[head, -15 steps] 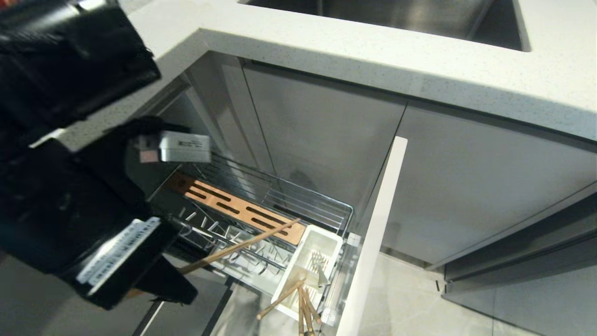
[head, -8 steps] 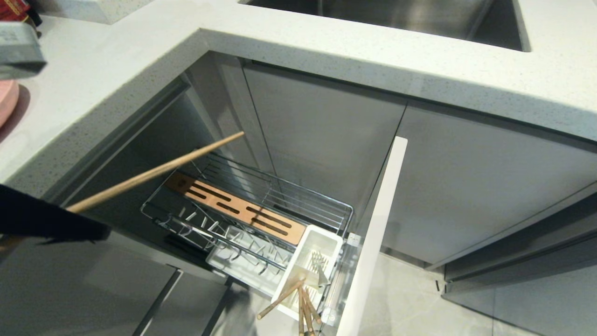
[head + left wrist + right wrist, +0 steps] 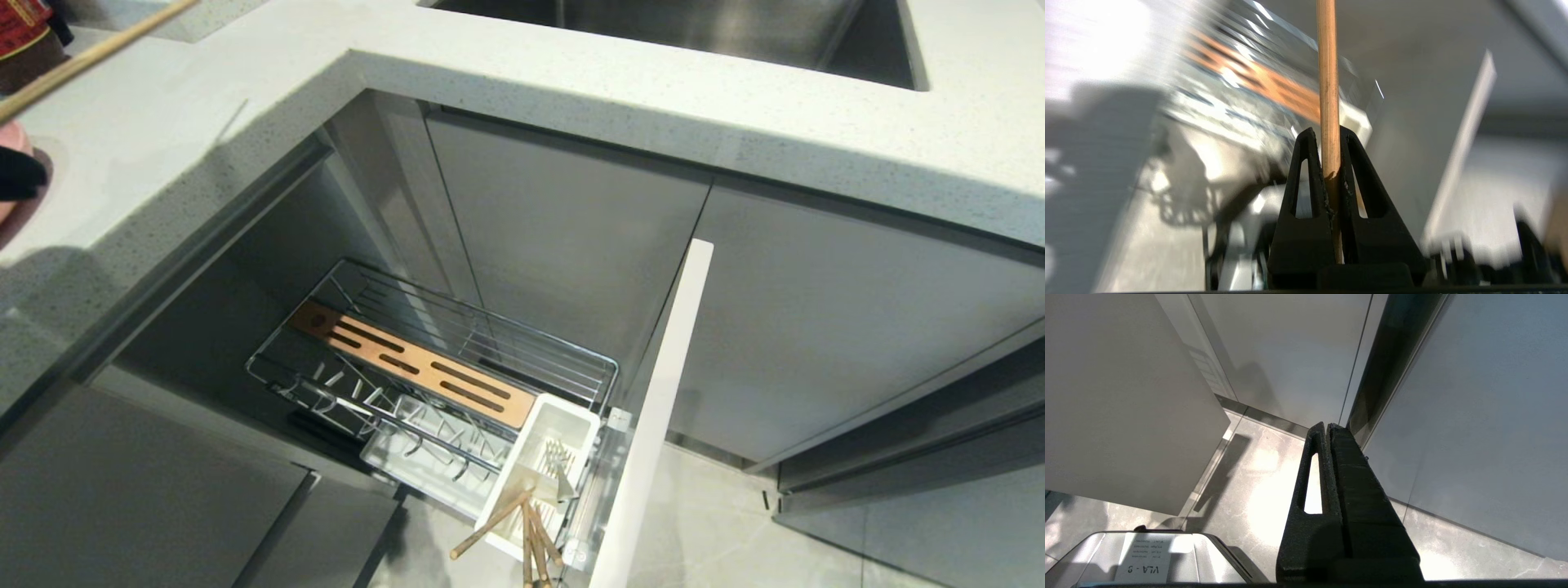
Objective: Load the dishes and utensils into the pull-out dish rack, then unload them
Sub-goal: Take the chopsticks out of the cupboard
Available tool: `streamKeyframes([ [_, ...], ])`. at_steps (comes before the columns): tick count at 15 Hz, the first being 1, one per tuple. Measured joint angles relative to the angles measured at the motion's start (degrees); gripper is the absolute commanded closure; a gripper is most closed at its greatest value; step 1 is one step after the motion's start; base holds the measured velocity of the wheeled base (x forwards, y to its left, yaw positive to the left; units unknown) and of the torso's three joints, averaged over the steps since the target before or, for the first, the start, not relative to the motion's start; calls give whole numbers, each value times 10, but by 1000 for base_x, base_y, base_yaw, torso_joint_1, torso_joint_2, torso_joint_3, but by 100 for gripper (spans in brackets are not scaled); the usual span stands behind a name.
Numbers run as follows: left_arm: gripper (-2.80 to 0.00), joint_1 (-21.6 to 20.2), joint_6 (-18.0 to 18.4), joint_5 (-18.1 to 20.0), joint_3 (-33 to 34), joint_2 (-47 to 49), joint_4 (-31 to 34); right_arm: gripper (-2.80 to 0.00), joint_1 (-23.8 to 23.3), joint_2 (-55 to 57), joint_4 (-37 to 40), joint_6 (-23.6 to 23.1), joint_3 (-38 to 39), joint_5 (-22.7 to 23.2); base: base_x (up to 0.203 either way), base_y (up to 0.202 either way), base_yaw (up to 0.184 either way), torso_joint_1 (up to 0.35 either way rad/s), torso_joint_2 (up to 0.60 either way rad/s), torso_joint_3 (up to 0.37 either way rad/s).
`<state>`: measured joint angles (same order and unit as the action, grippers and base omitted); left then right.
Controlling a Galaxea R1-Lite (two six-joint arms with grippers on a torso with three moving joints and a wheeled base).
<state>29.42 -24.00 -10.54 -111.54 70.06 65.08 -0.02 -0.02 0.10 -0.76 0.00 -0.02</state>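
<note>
- While unloading, I am carrying one chopstick [image 3: 90,53] above the countertop [image 3: 245,90], well apart from the pull-out dish rack [image 3: 433,376]; others are leaning in its cutlery cup [image 3: 543,465].
- I am pinching that chopstick [image 3: 1327,81] in my left gripper [image 3: 1331,179], so it cannot slip.
- I am keeping my right gripper [image 3: 1327,457] closed, empty, parked near a "VLA" label [image 3: 1143,567].

Your left gripper [image 3: 1327,134], matte black fingers shaped as tapered triangles with slot cut-outs, your right gripper [image 3: 1327,428] the same rough black plastic, one long slot near its tip
</note>
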Motion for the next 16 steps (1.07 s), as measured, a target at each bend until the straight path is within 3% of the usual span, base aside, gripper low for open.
streamKeyframes([
  [5,0,-260,6,-18,1,-36,-56,0,0,0,0,0,0,0,0,0,0,0,0,0],
  [7,0,-379,7,-10,7,-50,-59,0,0,0,0,0,0,0,0,0,0,0,0,0],
  [10,0,-516,2,-12,43,-73,-26,0,0,0,0,0,0,0,0,0,0,0,0,0],
  [13,0,-599,-14,-12,92,-86,42,0,0,0,0,0,0,0,0,0,0,0,0,0],
  [16,0,-617,-23,10,132,-88,51,0,0,0,0,0,0,0,0,0,0,0,0,0],
])
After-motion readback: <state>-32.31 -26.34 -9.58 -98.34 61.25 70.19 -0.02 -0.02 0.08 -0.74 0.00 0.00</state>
